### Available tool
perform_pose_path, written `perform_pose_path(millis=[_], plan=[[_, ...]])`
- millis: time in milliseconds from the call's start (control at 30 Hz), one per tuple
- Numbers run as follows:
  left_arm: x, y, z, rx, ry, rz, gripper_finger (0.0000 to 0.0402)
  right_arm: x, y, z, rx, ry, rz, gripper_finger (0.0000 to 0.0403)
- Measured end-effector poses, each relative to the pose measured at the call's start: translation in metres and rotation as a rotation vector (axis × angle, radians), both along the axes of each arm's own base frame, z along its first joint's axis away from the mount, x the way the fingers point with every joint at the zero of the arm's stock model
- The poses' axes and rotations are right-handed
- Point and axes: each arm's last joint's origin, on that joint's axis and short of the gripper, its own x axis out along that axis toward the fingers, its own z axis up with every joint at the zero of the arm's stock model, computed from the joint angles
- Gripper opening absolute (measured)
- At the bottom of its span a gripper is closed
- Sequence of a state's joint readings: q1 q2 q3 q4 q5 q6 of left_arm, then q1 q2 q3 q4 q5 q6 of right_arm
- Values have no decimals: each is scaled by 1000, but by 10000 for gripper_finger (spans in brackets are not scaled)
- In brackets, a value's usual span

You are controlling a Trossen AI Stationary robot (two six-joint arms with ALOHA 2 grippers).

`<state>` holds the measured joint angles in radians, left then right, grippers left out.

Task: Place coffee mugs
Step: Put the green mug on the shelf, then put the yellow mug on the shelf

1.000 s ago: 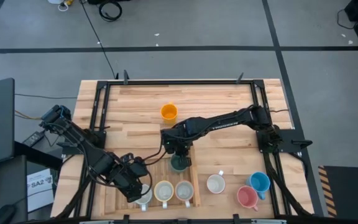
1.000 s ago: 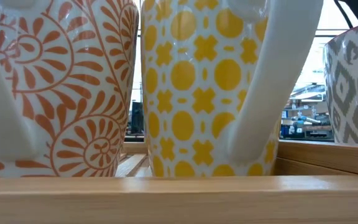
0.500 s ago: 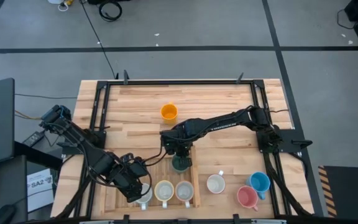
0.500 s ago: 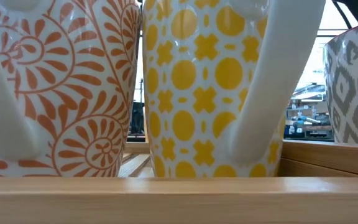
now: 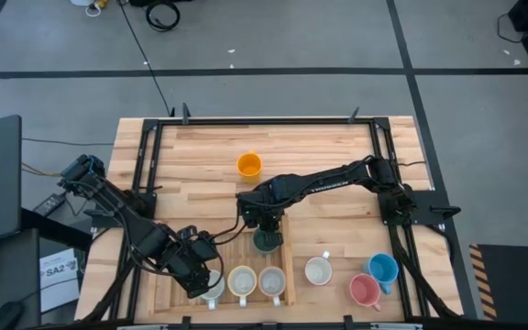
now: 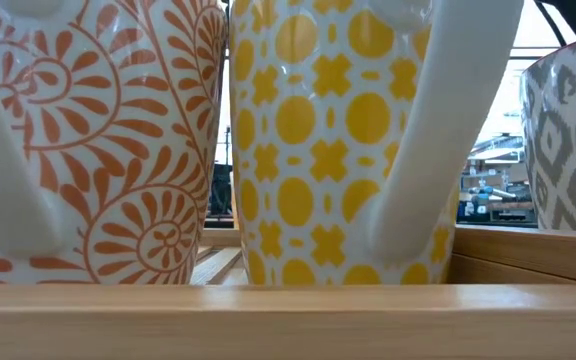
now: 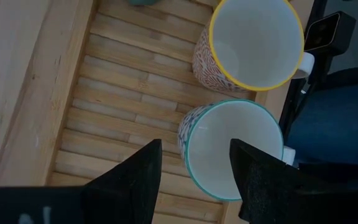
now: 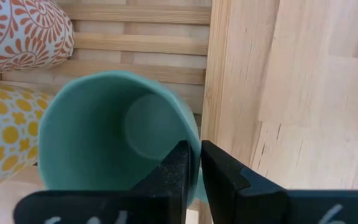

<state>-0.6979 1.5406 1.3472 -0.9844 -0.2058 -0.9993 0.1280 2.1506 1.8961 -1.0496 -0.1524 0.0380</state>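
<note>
A dark green mug (image 5: 264,241) stands upright in the far right corner of a slatted bamboo tray (image 5: 191,261). My right gripper (image 5: 264,226) is over it, shut on its rim (image 8: 194,171). Three patterned mugs stand in a row along the tray's near side: a teal-rimmed one (image 7: 232,149), an orange-patterned one (image 7: 253,43) and a third (image 5: 271,282). My left gripper (image 7: 194,180) hangs open above the teal-rimmed mug, one finger outside its wall and one over its mouth, touching nothing. On the bare table stand an orange mug (image 5: 249,165), a white mug (image 5: 317,270), a blue mug (image 5: 383,268) and a pink mug (image 5: 365,291). My right gripper has the green mug's wall at the rim (image 8: 191,140) between its fingers, one finger (image 8: 178,168) inside the mug and one (image 8: 222,174) outside. The fingers come from above, pointing steeply down. The mug stands upright in the tray.
The tray's raised right rail (image 8: 219,74) runs right beside the green mug. In the low view the tray's near rail (image 6: 288,320) and the patterned mugs (image 6: 328,140) fill the picture. Black frame rails (image 5: 379,147) border the table. Bare wood lies at the far side.
</note>
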Motion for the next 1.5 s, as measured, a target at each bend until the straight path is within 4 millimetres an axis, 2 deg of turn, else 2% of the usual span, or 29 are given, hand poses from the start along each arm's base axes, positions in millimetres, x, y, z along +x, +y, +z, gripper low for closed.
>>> perform_pose_path(millis=[200,600,833,1300,1500], plan=[[0,0,0,0,0,0,197,0,0,0,-3,-2,11,66],[0,0,0,0,0,0,197,0,0,0,-3,-3,14,133],[0,0,0,0,0,0,197,0,0,0,-3,-3,14,159],[0,0,0,0,0,2,197,0,-3,5,1,-24,-1,163],[0,0,0,1,-1,3,197,-6,-4,28,11,-91,1,163]])
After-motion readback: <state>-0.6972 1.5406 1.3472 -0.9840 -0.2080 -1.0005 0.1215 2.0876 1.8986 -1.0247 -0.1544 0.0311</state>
